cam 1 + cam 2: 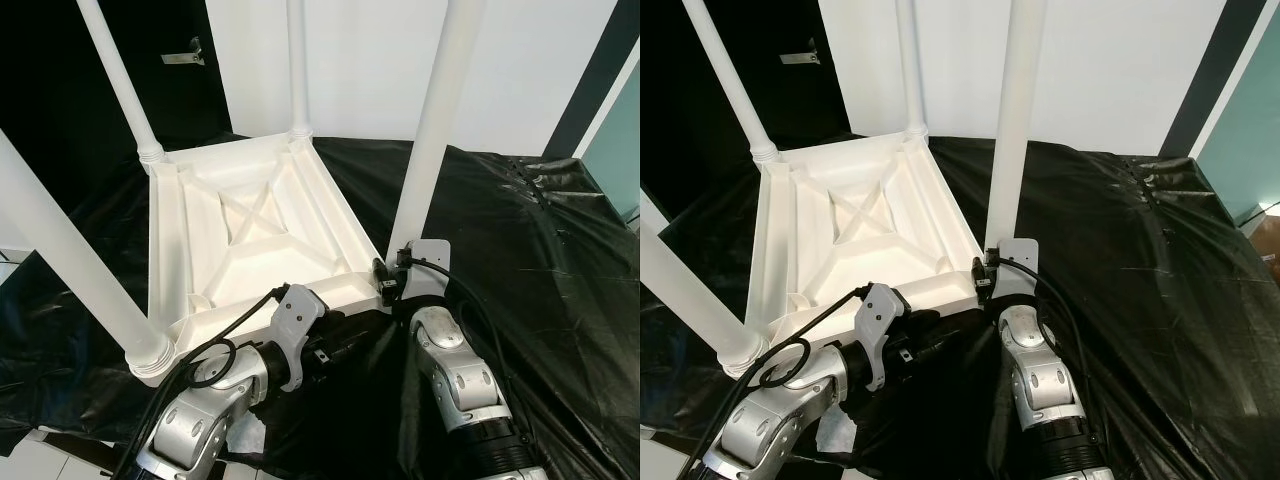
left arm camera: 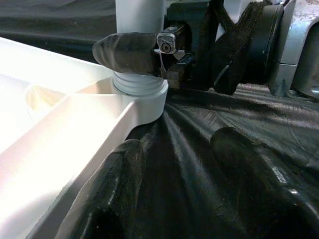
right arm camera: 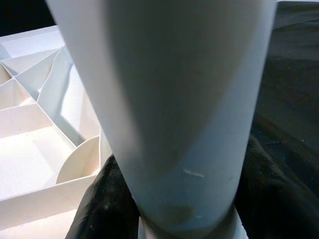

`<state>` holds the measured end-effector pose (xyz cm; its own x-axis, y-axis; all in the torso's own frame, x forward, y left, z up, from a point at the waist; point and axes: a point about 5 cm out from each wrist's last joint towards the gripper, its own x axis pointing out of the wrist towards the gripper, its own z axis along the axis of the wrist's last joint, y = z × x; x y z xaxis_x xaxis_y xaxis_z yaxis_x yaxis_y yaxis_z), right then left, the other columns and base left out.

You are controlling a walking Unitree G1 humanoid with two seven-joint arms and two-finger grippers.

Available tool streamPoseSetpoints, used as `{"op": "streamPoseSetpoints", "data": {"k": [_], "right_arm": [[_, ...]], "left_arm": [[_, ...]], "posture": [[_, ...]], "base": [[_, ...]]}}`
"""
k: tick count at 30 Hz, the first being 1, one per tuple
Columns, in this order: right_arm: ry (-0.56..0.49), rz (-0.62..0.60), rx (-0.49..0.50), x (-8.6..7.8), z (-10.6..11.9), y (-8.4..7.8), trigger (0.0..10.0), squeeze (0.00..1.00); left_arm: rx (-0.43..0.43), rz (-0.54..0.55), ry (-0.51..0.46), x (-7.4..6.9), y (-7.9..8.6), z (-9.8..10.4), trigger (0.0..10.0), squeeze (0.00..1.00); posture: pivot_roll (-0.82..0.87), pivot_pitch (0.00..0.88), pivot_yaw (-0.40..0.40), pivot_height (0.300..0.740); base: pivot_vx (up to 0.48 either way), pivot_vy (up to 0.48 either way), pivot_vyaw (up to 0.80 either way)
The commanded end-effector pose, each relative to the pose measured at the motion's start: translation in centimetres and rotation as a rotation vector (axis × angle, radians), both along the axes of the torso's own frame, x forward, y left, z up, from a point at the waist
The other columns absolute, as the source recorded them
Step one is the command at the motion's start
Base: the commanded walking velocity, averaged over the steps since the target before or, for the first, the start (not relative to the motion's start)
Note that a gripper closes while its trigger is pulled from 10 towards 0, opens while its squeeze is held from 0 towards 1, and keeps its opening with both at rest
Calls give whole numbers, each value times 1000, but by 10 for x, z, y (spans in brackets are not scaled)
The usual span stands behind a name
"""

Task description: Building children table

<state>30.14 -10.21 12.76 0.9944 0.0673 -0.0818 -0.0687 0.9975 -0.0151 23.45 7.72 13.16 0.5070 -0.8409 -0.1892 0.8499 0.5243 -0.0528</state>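
Four white plastic round legs stand up from an upturned white plastic children's table (image 1: 250, 235), which lies with its ribbed underside facing up on a black crinkled plastic sheet (image 1: 540, 260) spread over a work table. One leg rises at each corner: the far left leg (image 1: 118, 75), the far right leg (image 1: 297, 65), the near left leg (image 1: 70, 265) and the near right leg (image 1: 440, 120).

The right gripper (image 2: 149, 67) is at the base of the near right leg, just above the ribbed collar where the leg meets the table's corner. Its jaws are clamped on that leg, one black padded finger (image 2: 127, 52) pressed against the leg's side in the left wrist view. The right wrist view looks at the same leg from very close.

The left gripper (image 2: 189, 199) hovers low over the black sheet just beside the table's near edge, pointing towards that corner, its jaws apart and holding nothing.
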Motion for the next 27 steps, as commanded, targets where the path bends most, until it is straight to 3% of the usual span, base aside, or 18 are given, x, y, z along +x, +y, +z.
{"op": "streamPoseSetpoints", "data": {"k": [1, 3, 4, 5, 6, 14, 18, 19, 20, 27], "right_arm": [[64, -25, 13, -6, -14, 2, 10000, 0], [52, -13, 8, -6, -12, 2, 10000, 0], [28, 4, 0, -7, -9, 3, 10000, 890], [28, 4, 0, -7, -9, 3, 10000, 890], [21, 8, 7, -7, -7, 2, 10000, 1000], [-53, 121, 24, -16, 0, -10, 10000, 1000], [-64, 246, 32, -23, -3, -29, 10000, 1000], [-58, 279, 36, -24, -4, -33, 10000, 863], [-60, 317, 25, -24, -3, -37, 10000, 0], [-52, 509, -50, -7, 3, -50, 10000, 0]], "left_arm": [[-1, -25, 10, -3, -2, 0, 10000, 0], [-2, -25, 11, -3, -3, 0, 10000, 0], [-3, -24, 12, -4, -3, 0, 10000, 0], [-3, -24, 12, -4, -3, 0, 10000, 0], [-4, -24, 13, -4, -3, 0, 10000, 0], [-5, -17, 14, -5, -2, 0, 10000, 0], [-5, -15, 17, -6, -2, -1, 10000, 0], [-5, -14, 17, -5, -1, -1, 10000, 0], [-5, -14, 17, -5, -1, 0, 10000, 0], [-3, -16, 12, -2, -1, 0, 10000, 0]], "posture": [[-23, 0, -18, 740], [-23, 0, -18, 740], [-23, 0, -19, 740], [-23, 0, -19, 740], [-22, 0, -19, 740], [-22, 0, -21, 740], [-20, 0, -21, 740], [-20, 0, -21, 740], [-21, 0, -20, 740], [-21, 0, -15, 740]], "base": [[0, 0, 0], [0, 0, 0], [0, 0, 0], [0, 0, 0], [0, 0, 0], [0, 0, 0], [0, 0, 0], [0, 0, 0], [0, 0, 0], [0, 0, 0]]}}
